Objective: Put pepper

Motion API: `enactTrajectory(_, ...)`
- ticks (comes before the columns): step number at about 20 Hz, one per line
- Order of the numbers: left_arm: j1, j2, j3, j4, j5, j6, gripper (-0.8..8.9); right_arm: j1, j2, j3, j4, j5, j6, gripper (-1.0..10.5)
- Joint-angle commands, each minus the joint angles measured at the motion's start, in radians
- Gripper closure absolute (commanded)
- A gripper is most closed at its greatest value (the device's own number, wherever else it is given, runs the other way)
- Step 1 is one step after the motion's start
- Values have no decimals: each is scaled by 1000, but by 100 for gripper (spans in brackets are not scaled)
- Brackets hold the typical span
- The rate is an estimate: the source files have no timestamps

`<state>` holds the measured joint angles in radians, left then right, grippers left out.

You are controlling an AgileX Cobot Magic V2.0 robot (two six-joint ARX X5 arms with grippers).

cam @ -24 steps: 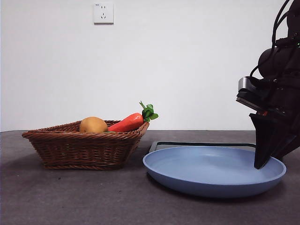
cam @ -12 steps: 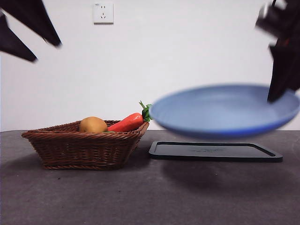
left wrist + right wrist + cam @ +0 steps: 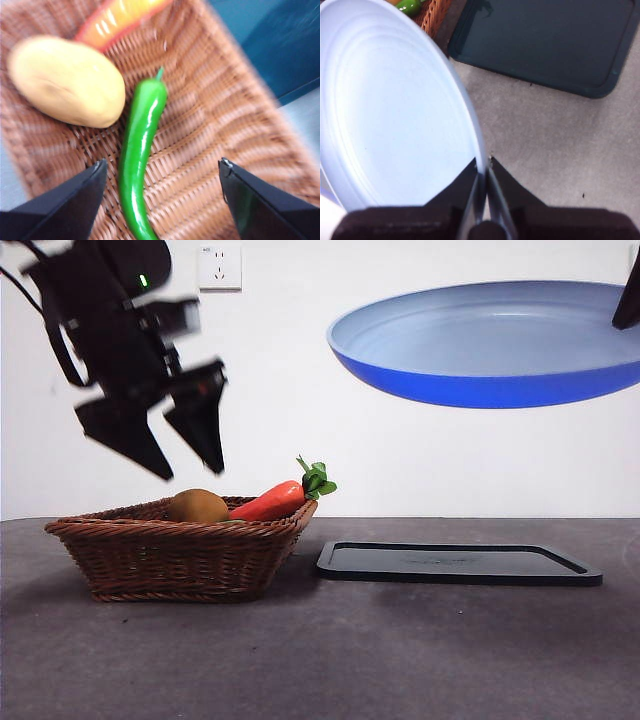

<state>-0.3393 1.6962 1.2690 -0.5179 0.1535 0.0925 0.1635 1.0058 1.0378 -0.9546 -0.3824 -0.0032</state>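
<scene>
The glossy green pepper [image 3: 140, 150] lies on the floor of the wicker basket [image 3: 210, 125], between a yellow potato [image 3: 65, 82] and the basket's wall. My left gripper [image 3: 162, 162] is open, with the pepper just inside one jaw. In the front view the left gripper [image 3: 188, 470] hangs just above the basket [image 3: 180, 560], whose wall hides the pepper. My right gripper [image 3: 482, 161] is shut on the rim of a blue plate [image 3: 395, 115]. It holds the plate [image 3: 490, 345] high in the air at the right. The pepper's tip [image 3: 410, 5] shows past the plate.
An orange carrot [image 3: 270, 502] with green leaves leans on the basket's rim beside the potato [image 3: 197, 505]. A flat black tray [image 3: 460, 562] lies on the grey table right of the basket, below the raised plate. It also shows in the right wrist view [image 3: 545, 45].
The right gripper has lifted the blue plate off the table in front of the black tray and high up. The left arm has come down from the top left corner to just above the basket.
</scene>
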Motion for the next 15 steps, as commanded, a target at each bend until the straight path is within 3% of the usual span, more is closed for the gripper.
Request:
enactTrajectory(1,-10,67,18,42,-46,43,424,1,0,14,-1,-5,14,944)
enactTrajectory(15,-10,221,18,140,-73,44,426,2,-1,14,-5,-5,13,943)
